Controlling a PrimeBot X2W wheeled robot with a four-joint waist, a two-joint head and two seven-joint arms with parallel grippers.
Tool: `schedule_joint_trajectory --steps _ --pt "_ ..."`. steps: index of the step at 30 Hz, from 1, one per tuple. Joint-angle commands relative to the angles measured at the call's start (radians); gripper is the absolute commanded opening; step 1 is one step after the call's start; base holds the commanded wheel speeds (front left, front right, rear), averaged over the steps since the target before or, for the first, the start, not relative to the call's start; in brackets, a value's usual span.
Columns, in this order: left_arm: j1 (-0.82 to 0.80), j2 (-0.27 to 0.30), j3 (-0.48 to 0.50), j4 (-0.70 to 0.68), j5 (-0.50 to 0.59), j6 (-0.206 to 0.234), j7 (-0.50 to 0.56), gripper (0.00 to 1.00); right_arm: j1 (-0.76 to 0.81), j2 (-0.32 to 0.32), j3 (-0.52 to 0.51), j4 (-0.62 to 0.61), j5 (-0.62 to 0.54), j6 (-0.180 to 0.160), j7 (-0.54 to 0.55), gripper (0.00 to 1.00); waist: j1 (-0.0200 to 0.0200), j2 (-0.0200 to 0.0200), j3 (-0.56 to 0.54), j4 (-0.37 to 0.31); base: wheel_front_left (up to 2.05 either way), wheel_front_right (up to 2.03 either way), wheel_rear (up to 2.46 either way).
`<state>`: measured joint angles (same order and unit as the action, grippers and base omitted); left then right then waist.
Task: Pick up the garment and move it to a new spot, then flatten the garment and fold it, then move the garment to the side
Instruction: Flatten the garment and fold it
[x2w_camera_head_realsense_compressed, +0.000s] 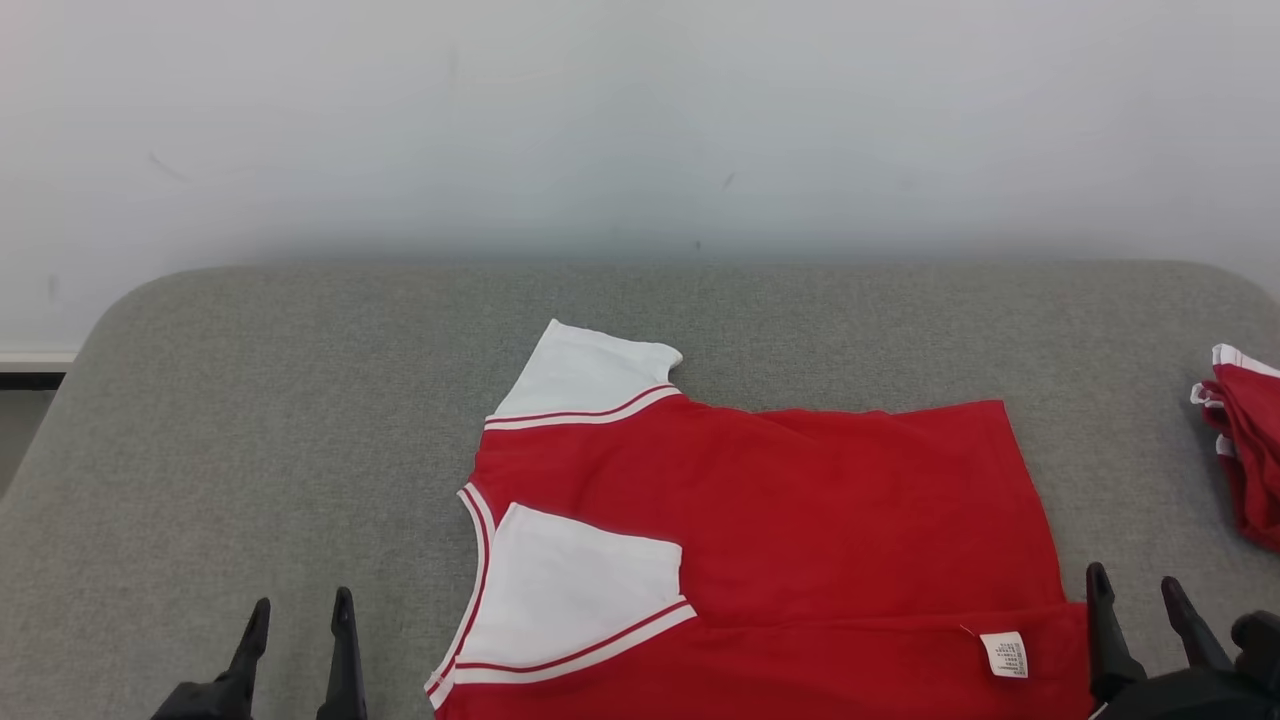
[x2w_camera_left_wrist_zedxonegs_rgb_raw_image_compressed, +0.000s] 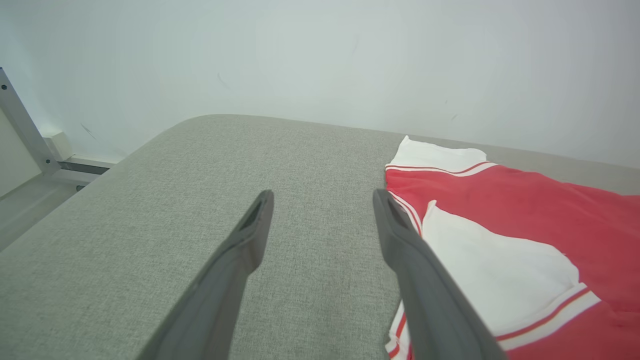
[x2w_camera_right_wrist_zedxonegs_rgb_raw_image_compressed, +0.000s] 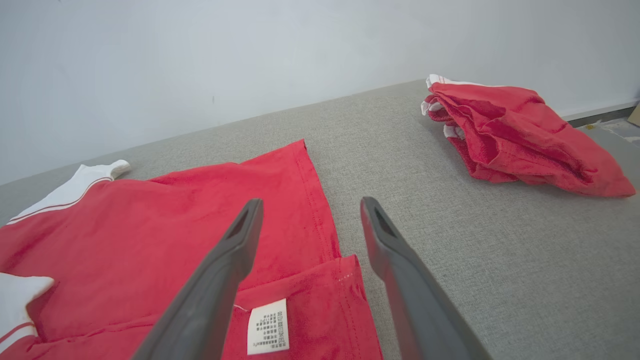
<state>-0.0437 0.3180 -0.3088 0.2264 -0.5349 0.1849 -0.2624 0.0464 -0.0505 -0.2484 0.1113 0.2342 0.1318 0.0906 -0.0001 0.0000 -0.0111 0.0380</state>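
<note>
The left gripper (x2w_camera_head_realsense_compressed: 300, 603) at 7 o'clock and right gripper (x2w_camera_head_realsense_compressed: 1133, 580) at 5 o'clock stand wide and empty. Between them the red shirt (x2w_camera_head_realsense_compressed: 800, 500), with 2 white striped sleeves, lies flat on the grey woven table (x2w_camera_head_realsense_compressed: 250, 400), its near edge cut off. A crumpled red heap (x2w_camera_head_realsense_compressed: 1248, 450) sits at 3 o'clock.

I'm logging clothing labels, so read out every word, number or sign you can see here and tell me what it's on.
White tag on the folded-over edge of the red and white garment: rows of small dark print, too small and blurred to read.
No other text on the crumpled red garment, the grey surface or the wall.
</note>
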Motion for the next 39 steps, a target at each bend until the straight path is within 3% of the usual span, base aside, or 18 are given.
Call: schedule_joint_trajectory --steps 1,11,17,19,27,39 --pt "0.004 -0.01 0.019 -0.002 0.022 -0.014 -0.003 1.0 -0.016 0.0 0.008 0.006 -0.015 -0.003 -0.007 1.0 0.0001 0.0 -0.002 -0.003 0.0 0.0 0.0" --pt "-0.078 -0.045 0.084 0.021 0.065 -0.091 -0.003 1.0 -0.12 -0.001 0.035 0.01 -0.078 -0.003 0.002 1.0 0.0001 0.0 0.05 -0.025 0.0 0.0 0.0" --pt "-0.246 -0.021 0.089 0.097 0.029 -0.152 0.046 1.0 -0.259 -0.028 0.058 0.011 -0.103 -0.003 0.151 1.0 0.0001 0.0 0.186 -0.054 0.0 0.0 0.0" --pt "-0.354 -0.007 0.087 0.134 0.003 -0.202 0.102 1.0 -0.354 -0.044 0.072 0.009 -0.106 -0.003 0.235 1.0 0.0001 0.0 0.27 -0.075 0.0 0.0 0.0" --pt "-0.613 0.017 0.081 0.251 -0.074 -0.276 0.268 1.0 -0.594 -0.03 0.086 0.048 -0.108 -0.003 0.439 1.0 0.0001 0.0 0.432 -0.136 0.0 0.0 0.0" --pt "-0.849 0.136 0.048 0.318 -0.133 -0.308 0.547 1.0 -0.772 -0.003 0.035 0.088 -0.171 -0.003 0.597 1.0 0.0001 0.0 0.545 -0.194 0.0 0.0 0.0"
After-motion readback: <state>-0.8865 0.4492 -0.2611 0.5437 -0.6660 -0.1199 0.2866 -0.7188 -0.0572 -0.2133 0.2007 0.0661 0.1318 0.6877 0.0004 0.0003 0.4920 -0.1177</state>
